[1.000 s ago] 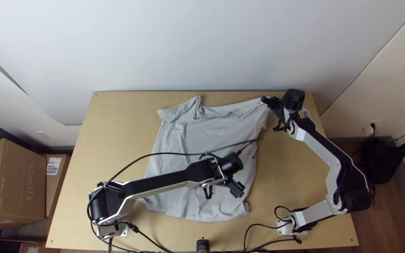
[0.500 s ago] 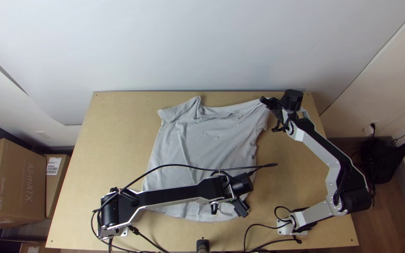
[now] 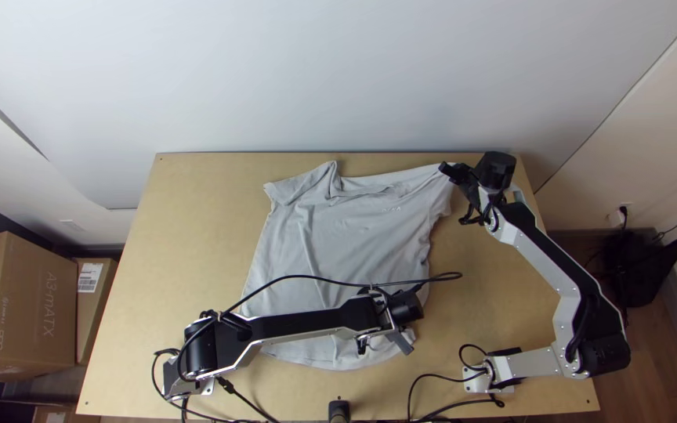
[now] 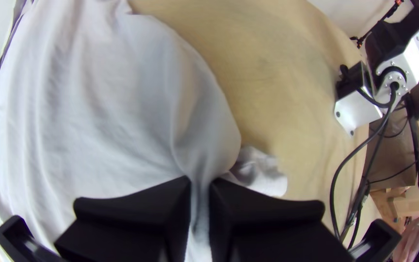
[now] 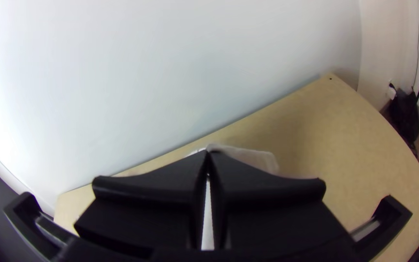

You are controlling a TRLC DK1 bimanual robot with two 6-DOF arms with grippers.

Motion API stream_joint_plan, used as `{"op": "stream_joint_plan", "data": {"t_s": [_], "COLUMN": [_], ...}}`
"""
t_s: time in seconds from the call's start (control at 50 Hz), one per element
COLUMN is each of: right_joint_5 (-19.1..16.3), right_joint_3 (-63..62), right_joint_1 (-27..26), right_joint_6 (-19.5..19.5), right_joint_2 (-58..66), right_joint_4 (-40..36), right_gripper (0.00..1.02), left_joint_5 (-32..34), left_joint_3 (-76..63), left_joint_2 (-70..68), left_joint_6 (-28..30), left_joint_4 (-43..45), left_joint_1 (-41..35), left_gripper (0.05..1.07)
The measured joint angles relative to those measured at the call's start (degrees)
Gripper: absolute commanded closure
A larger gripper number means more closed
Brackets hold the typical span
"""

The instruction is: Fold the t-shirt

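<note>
The light grey t-shirt [image 3: 346,235] lies spread on the table, its collar and sleeves toward the far edge and its hem toward the near edge. Over its lower right corner is my left gripper [image 3: 403,343]. In the left wrist view, my left gripper [image 4: 200,183] is shut on a gathered ridge of the shirt [image 4: 98,106]; a small piece of cloth sticks out beside it. My right gripper [image 3: 446,169] is at the far right sleeve. In the right wrist view, my right gripper [image 5: 208,154] is shut on the sleeve cloth [image 5: 253,157], part of which is hidden behind the fingers.
The left arm and its cable cross low over the shirt. Bare wood [image 3: 190,227] lies left of the shirt, and more on its right, in front of the right arm. A white wall [image 3: 338,78] stands along the far edge; cardboard boxes [image 3: 33,313] are left of the table.
My left gripper has come toward the near edge and slightly right, and the shirt's lower right corner is now gathered at it. My right gripper has shifted slightly right with the sleeve.
</note>
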Motion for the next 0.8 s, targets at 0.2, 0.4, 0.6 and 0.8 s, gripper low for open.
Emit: {"op": "stream_joint_plan", "data": {"t_s": [0.2, 0.4, 0.6, 0.8], "right_joint_5": [0.00, 0.02, 2.03, 4.09], "right_joint_3": [-1.05, -2.10, -2.69, -8.55], "right_joint_1": [-1.75, -3.45, -3.30, -1.79], "right_joint_6": [0.00, 0.04, 2.60, 3.87], "right_joint_2": [-1.55, -1.57, -2.54, -2.97], "right_joint_4": [-1.31, -2.73, -9.84, -9.81], "right_gripper": [1.00, 1.00, 1.00, 1.00], "left_joint_5": [2.80, 7.76, 12.41, 15.74], "left_joint_3": [-8.02, -19.19, -26.77, -30.38], "left_joint_2": [-9.42, -24.13, -32.39, -30.25], "left_joint_6": [0.92, 6.32, 14.23, 18.93], "left_joint_4": [-0.70, -1.31, -4.57, 0.09], "left_joint_1": [6.16, 17.42, 28.44, 38.95], "left_gripper": [1.05, 1.05, 1.04, 1.04]}}
